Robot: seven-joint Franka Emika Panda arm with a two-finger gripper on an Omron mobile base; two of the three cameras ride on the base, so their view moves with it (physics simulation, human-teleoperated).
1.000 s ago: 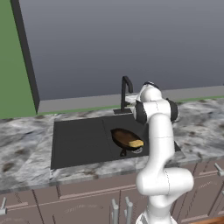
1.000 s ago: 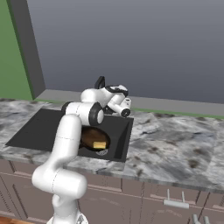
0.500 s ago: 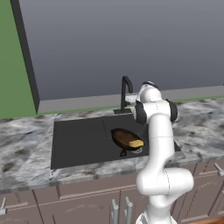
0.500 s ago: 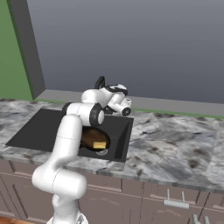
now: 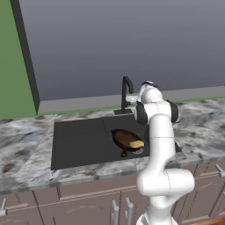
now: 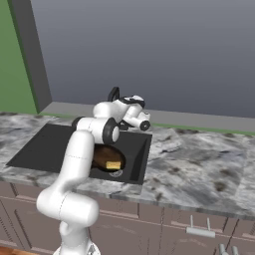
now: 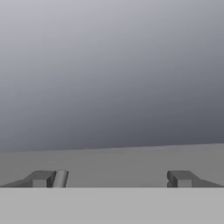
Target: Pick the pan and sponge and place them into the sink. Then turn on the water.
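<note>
The pan lies in the right half of the black sink, reddish-brown inside, its short handle pointing to the front. The yellow sponge rests on the pan's right rim. From the right base view, the pan and sponge sit by the sink's near wall. My gripper is at the back of the sink, beside the base of the black gooseneck faucet. In the hand view the gripper is open, its fingertips wide apart, a thin grey rod beside the left one. No water falls.
A grey wall with a low ledge runs behind the marble counter. A green wall closes the left side. Cabinet drawers with handles lie under the counter's front edge.
</note>
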